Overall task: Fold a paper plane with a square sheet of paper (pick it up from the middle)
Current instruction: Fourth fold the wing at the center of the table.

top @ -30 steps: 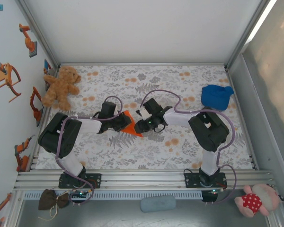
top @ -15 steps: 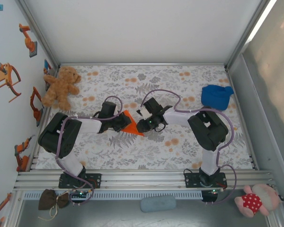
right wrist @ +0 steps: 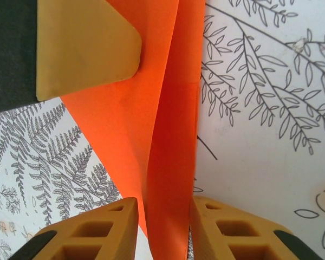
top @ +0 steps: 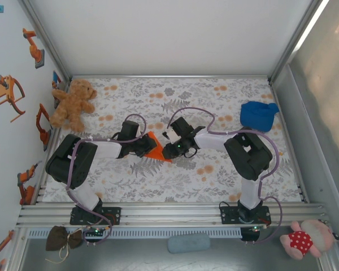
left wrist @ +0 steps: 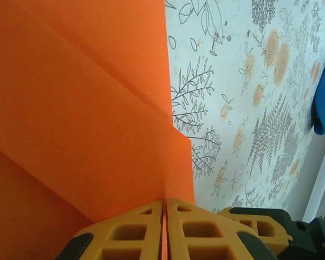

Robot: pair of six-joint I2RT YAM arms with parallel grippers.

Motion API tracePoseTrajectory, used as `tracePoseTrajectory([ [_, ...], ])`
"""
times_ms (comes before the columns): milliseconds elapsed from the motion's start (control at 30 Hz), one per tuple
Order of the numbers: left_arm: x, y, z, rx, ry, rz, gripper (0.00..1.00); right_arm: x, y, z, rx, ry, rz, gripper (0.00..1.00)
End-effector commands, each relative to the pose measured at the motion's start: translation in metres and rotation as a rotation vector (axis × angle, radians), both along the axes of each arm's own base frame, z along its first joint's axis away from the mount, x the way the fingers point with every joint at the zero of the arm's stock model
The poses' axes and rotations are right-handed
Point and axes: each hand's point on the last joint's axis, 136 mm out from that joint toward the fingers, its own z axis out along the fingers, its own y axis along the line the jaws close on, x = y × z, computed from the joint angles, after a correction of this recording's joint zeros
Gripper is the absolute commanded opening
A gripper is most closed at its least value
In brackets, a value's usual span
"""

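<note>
The folded orange paper (top: 156, 148) is at the middle of the tabletop (top: 226, 180), between both tools. The left tool (left wrist: 164, 205), at the paper's 9 o'clock, is pinched tight on one edge. The right tool (right wrist: 163, 208), at its 3 o'clock, is still closing on a loose fold, a finger on each side. A teddy bear (top: 73, 104) lies toward 10 o'clock and a blue cloth (top: 257, 114) toward 2 o'clock.
</note>
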Motion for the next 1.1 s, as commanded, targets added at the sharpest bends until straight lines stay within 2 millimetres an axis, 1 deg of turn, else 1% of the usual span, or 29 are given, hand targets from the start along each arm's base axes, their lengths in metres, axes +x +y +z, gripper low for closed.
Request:
tracePoseTrajectory([
  [0, 0.003, -0.002, 0.001, 0.009, -0.003, -0.001, 0.12, -0.005, 0.002, -0.004, -0.018, 0.015, 0.026, 0.29],
  [167, 0.005, -0.004, 0.004, 0.006, -0.009, -0.004, 0.12, -0.010, -0.002, -0.022, -0.046, 0.048, 0.026, 0.26],
  [333, 0.006, -0.004, 0.004, 0.008, -0.010, -0.007, 0.12, -0.014, -0.004, -0.032, -0.047, 0.068, 0.024, 0.23],
  [633, 0.008, -0.006, 0.002, 0.010, -0.008, -0.015, 0.12, -0.015, -0.005, -0.035, -0.031, 0.088, 0.017, 0.19],
  [1067, 0.009, -0.007, -0.004, 0.019, 0.002, -0.018, 0.12, -0.015, -0.008, -0.037, -0.036, 0.097, 0.006, 0.18],
])
